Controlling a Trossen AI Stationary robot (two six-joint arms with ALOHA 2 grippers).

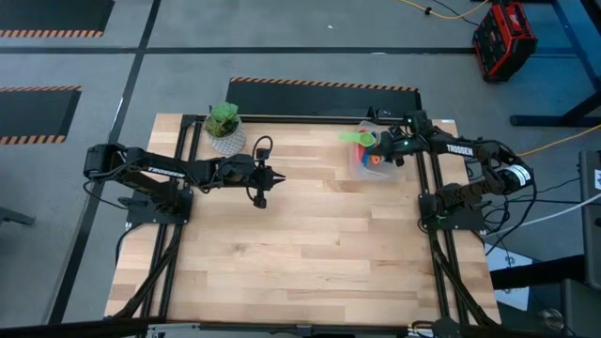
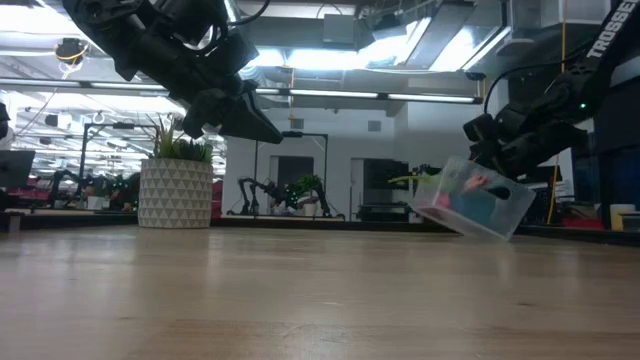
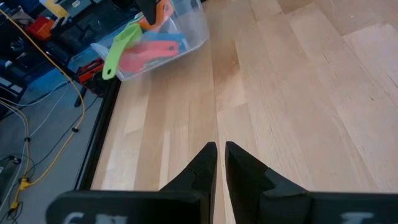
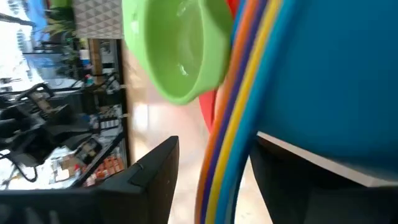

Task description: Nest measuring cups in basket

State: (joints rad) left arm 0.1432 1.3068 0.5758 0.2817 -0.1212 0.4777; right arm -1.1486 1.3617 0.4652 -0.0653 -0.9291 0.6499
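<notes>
The clear basket [image 1: 366, 167] is at the table's far right, tilted, with several nested measuring cups inside: red and blue ones [image 3: 155, 53], and a green one [image 4: 180, 50] whose handle [image 3: 118, 53] sticks out over the rim. My right gripper [image 1: 392, 148] is part open at the basket's far right side. My left gripper [image 1: 279, 176] hovers shut above the bare table left of centre, its fingertips [image 3: 219, 150] almost touching and nothing between them. My right gripper is at the basket's far right edge [image 2: 500, 185], coming slanting down from the table's right side. The edges of the stacked orange, yellow and blue cups [image 4: 230, 124] stand between its two fingers [image 4: 155, 180]. The clear wall itself does not show there. The basket [image 2: 470, 205] is tilted, its low corner near the table.
A green plant in a white patterned pot [image 1: 225, 130] stands at the table's far left, behind my left arm. The wide wooden table top [image 1: 319, 253] lies between the two arms and toward the near edge.
</notes>
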